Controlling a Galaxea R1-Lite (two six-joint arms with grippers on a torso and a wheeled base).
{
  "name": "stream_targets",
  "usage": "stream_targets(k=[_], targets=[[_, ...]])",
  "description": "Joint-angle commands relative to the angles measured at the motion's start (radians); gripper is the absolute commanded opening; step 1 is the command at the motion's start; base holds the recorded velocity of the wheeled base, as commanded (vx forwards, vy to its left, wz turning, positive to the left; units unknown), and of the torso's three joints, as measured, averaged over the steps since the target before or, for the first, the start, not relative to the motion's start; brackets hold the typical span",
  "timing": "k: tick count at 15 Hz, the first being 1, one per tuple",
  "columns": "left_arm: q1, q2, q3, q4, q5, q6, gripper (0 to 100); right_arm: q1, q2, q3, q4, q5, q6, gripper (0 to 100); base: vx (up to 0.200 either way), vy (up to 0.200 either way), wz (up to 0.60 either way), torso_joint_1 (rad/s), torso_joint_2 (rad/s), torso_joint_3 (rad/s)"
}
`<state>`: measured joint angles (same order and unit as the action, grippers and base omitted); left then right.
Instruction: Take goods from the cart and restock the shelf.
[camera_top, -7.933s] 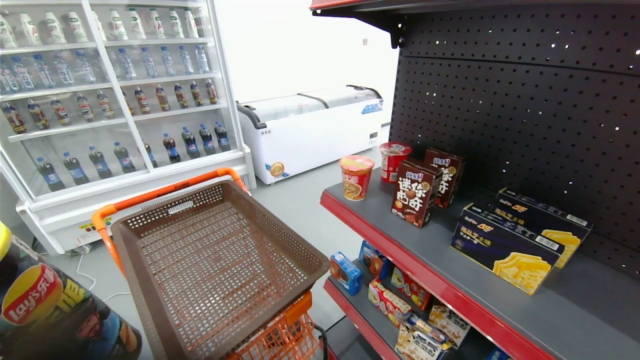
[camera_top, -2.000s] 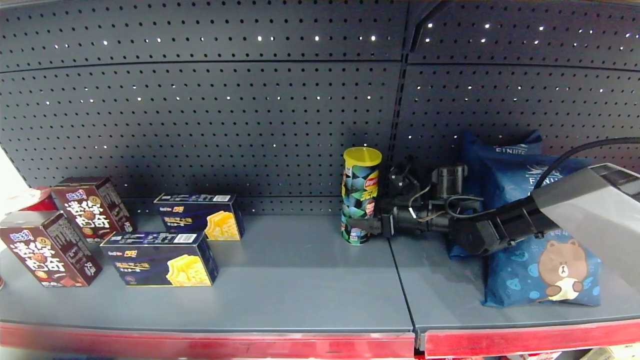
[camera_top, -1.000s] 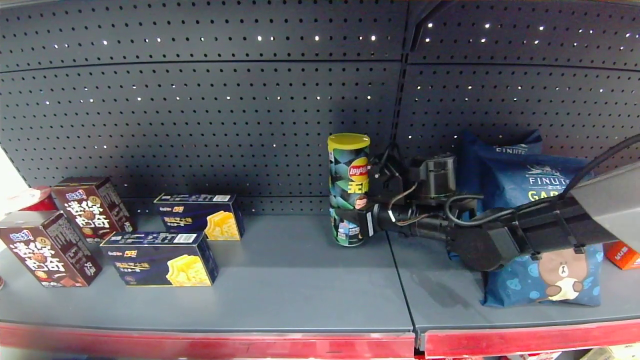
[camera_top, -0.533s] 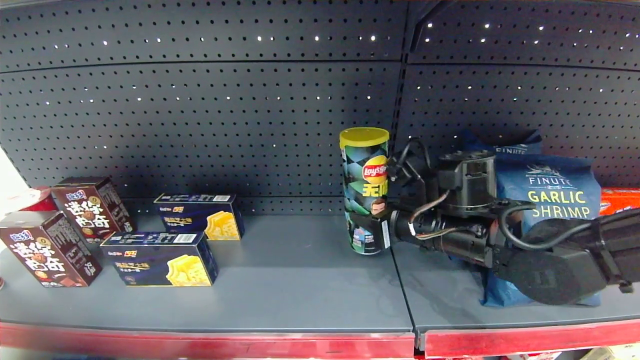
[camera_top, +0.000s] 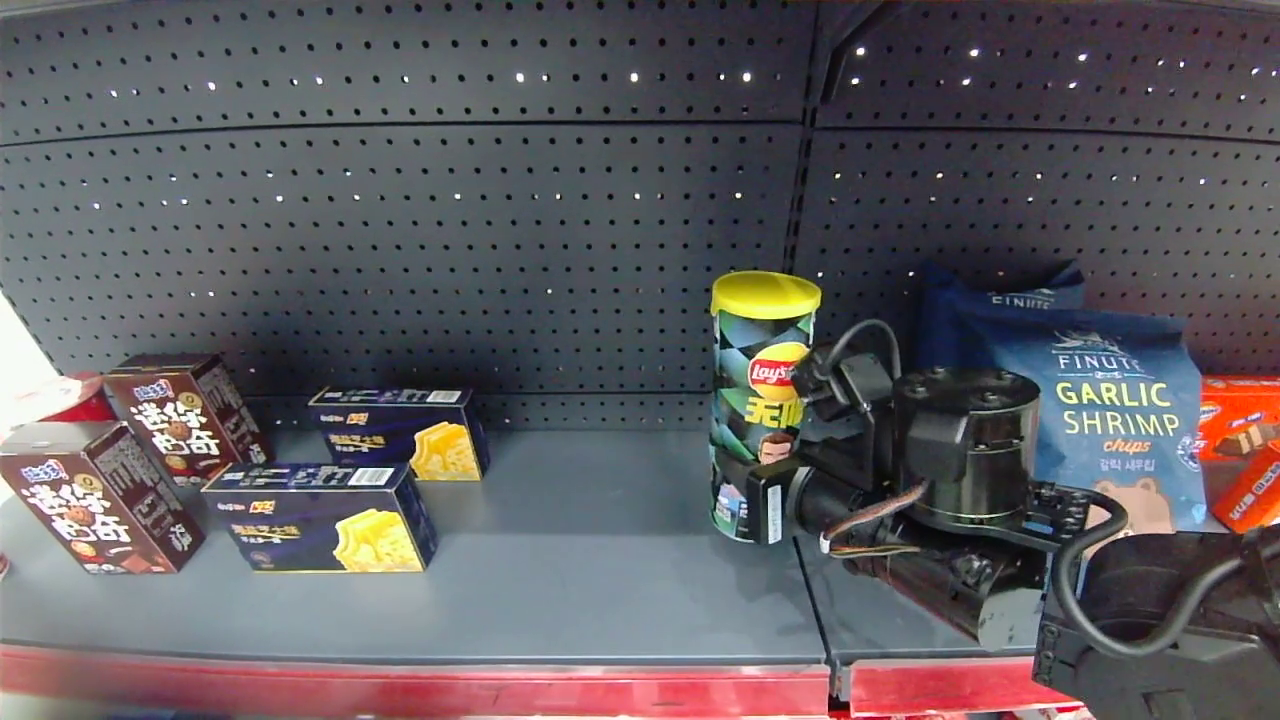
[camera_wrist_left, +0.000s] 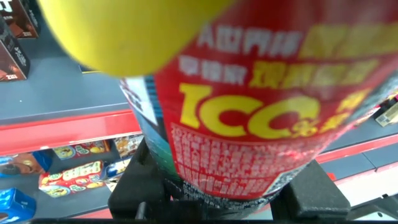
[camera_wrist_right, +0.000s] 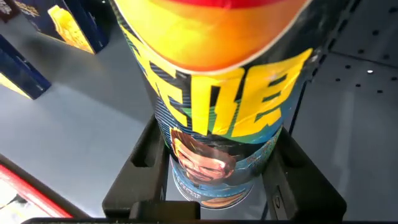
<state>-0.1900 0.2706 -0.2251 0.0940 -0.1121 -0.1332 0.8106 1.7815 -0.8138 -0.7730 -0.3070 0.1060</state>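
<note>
Right gripper (camera_top: 752, 485) was clamped low on the upright green-and-black chip can with yellow plastic lid (camera_top: 762, 400), axis vertical, centre-right of frame at the grey metal shelf (camera_top: 560, 560), contact unclear; left gripper (camera_wrist_left: 224, 199) gripped a red yellow-lidded can (camera_wrist_left: 249, 106).

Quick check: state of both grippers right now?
Left gripper: shut on the red can.
Right gripper: shut on the chip can.
</note>
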Motion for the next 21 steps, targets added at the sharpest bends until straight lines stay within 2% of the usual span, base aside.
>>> stream_targets(k=[1, 5, 6, 9, 12, 21], targets=[[0.001, -0.001, 0.000, 0.001, 0.002, 0.000, 0, 0.005, 0.019, 0.018, -0.017, -0.006, 0.000, 0, 0.000, 0.000, 0.00, 0.000, 0.00, 0.000], [0.000, -0.022, 0.004, 0.003, 0.020, 0.000, 0, 0.012, 0.058, 0.139, -0.181, -0.009, -0.014, 0, 0.000, 0.000, 0.00, 0.000, 0.00, 0.000], [0.000, -0.022, 0.006, 0.003, 0.020, 0.000, 0, 0.016, 0.078, 0.160, -0.213, -0.050, -0.014, 0, 0.000, 0.000, 0.00, 0.000, 0.00, 0.000], [0.000, -0.021, 0.007, 0.001, 0.020, 0.000, 0, 0.053, 0.088, 0.162, -0.220, -0.098, -0.005, 0, 0.000, 0.000, 0.00, 0.000, 0.00, 0.000], [0.000, -0.022, 0.015, 0.001, 0.020, 0.000, 0, 0.081, 0.092, 0.162, -0.227, -0.099, -0.002, 0, 0.000, 0.000, 0.00, 0.000, 0.00, 0.000], [0.000, -0.027, 0.021, 0.003, 0.020, 0.000, 0, 0.078, 0.093, 0.213, -0.235, -0.099, 0.000, 0, 0.000, 0.000, 0.00, 0.000, 0.00, 0.000]])
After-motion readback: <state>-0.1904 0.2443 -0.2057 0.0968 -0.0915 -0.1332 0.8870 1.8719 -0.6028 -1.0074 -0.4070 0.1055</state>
